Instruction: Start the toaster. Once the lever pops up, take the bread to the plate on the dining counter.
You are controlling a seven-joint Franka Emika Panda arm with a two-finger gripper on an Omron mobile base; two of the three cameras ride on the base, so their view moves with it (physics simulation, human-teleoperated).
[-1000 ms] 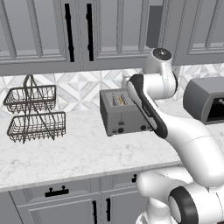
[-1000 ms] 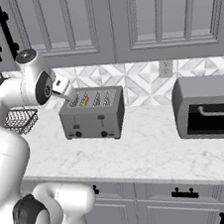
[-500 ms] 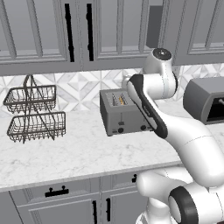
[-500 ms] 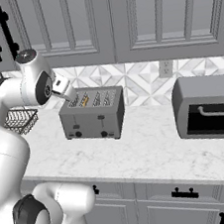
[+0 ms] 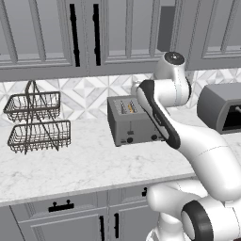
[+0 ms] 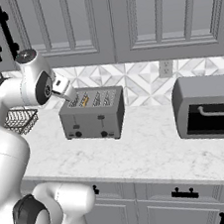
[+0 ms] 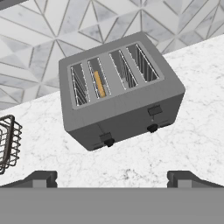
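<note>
Marble worktop (image 6: 154, 151): gripper (image 7: 111, 178), jaws spread and empty, could miss the toaster's (image 7: 120, 89) small lever (image 7: 154, 110), leaving bread (image 7: 99, 83) untoasted.

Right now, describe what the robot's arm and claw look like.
The arm is glossy white, built of rounded tubular links with dark grey to black rings and caps at the joints, and a black strip along one link. No cables show, only small logo markings. The claw ends in two small dark grey finger tips, blocky and flat-topped.

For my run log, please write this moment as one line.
gripper: open, above toaster | bread: in second slot from left | levers: left pressed down, right up
</note>
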